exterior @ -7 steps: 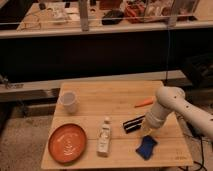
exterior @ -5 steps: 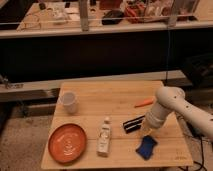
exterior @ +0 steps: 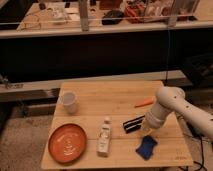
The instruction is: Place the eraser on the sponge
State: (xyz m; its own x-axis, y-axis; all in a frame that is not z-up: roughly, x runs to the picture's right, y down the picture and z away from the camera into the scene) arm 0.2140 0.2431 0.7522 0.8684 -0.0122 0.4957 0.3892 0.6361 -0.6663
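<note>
Black eraser (exterior: 132, 124) lies just left of the gripper (exterior: 148, 131), sponge (exterior: 146, 147) close in front; grip state cannot be told; a glancing descent could shove the eraser aside.

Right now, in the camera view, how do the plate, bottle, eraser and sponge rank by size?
1. Plate
2. Bottle
3. Sponge
4. Eraser
The gripper hangs between those two.

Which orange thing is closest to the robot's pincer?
The thin orange stick, not the round plate across the table. The pincer hangs between eraser and sponge.
</note>
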